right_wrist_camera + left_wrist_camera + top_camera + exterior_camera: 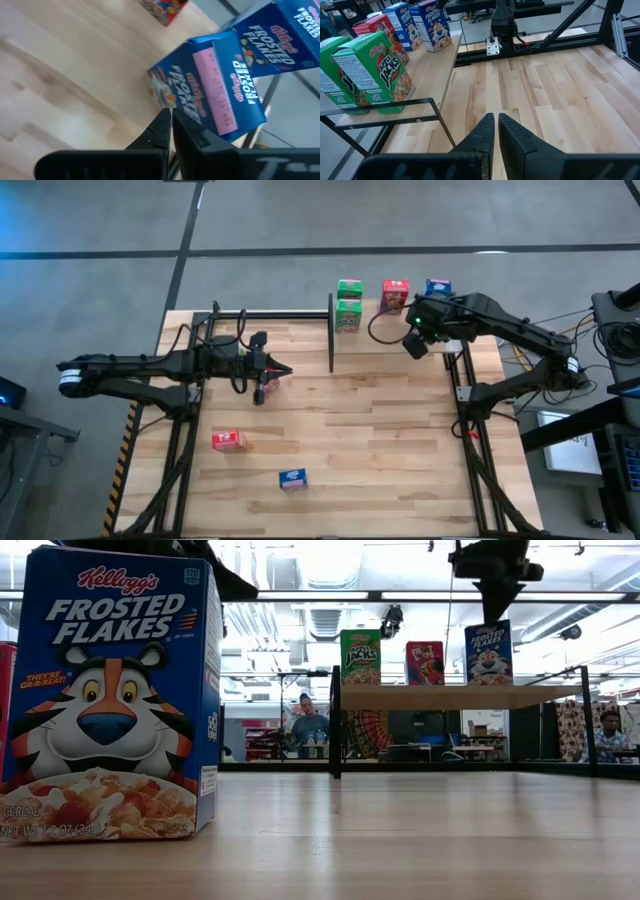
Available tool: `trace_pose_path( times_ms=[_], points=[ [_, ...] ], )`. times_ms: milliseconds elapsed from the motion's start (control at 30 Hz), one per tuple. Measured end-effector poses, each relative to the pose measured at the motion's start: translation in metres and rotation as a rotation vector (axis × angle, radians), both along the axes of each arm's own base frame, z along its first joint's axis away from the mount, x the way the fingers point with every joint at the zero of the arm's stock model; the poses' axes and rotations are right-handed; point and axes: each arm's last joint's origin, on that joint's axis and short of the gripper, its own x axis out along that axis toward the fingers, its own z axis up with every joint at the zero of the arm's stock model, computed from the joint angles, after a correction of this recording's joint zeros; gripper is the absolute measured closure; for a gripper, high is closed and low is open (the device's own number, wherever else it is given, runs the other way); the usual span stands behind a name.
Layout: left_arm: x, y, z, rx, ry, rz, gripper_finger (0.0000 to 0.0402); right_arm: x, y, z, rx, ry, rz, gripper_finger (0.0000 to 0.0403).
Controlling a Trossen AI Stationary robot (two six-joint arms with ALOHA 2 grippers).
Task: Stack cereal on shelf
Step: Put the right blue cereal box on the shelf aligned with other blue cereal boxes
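Observation:
The shelf carries green, red and blue cereal boxes standing upright on their bases. My right gripper is shut and points down just above the blue box; a second blue box stands behind it. My left gripper is shut over the table's left half, and its wrist view shows empty fingers facing the shelf. A red box lies on the table beside it. Another red box and a blue box rest nearer the front. My right gripper comes from above with its shut fingertips right at the upper edge of the blue box, which stands on the shelf. I cannot tell whether they touch it.
Black shelf posts and a black rail stand along the table's far side. In the low view the near blue box fills the left of the picture. People sit in the room behind. Bare planks lie at the table's middle and right.

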Motion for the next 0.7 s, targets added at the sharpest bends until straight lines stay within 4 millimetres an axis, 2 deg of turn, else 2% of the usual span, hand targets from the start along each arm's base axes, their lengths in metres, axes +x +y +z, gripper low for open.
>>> trace_pose_path(
  times_ms=[433,700],
  points=[
    [0.0,0.0,0.0,0.0,0.0,0.0,0.0394,-0.0016,-0.0031,-0.0041,-0.112,0.075,-0.032,0.0394],
    [0.0,0.0,-0.0001,0.0,0.001,0.0,0.0394,-0.0015,-0.003,-0.0042,-0.107,0.075,-0.028,0.0394]
  ],
)
